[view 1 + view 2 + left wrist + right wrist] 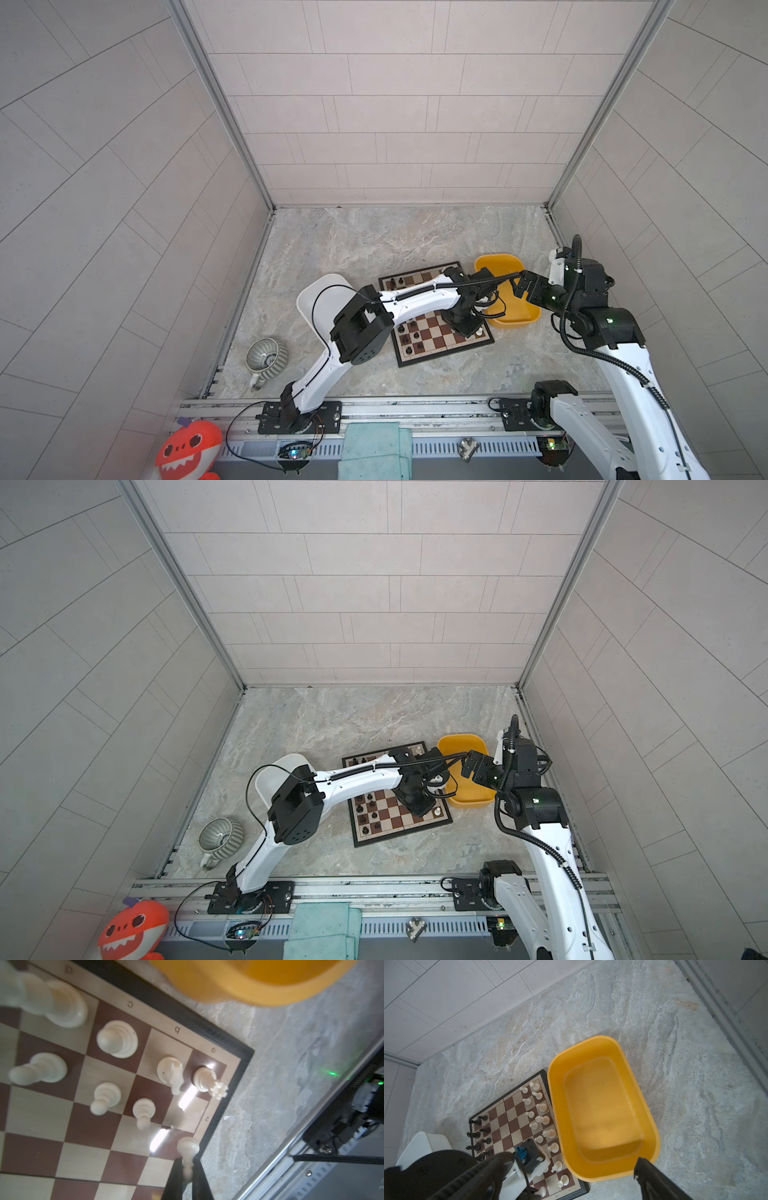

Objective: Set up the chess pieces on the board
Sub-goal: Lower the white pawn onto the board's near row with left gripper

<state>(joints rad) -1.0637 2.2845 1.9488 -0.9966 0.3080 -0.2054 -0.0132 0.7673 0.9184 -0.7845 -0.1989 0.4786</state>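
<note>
Left gripper pinches white pawn at board near right corner. Right gripper jaws spread wide, holding nothing, above yellow tub touching board's right edge.

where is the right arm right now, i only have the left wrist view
Observer: In both top views the right gripper hangs above the yellow tub, fingers spread open.
Operator: any pieces left in that tub
Observer: The right wrist view looks straight down into it, and no pieces show inside.
Operator: what about black
Observer: The black pieces stand along the edge of the board farthest from the tub.
</note>
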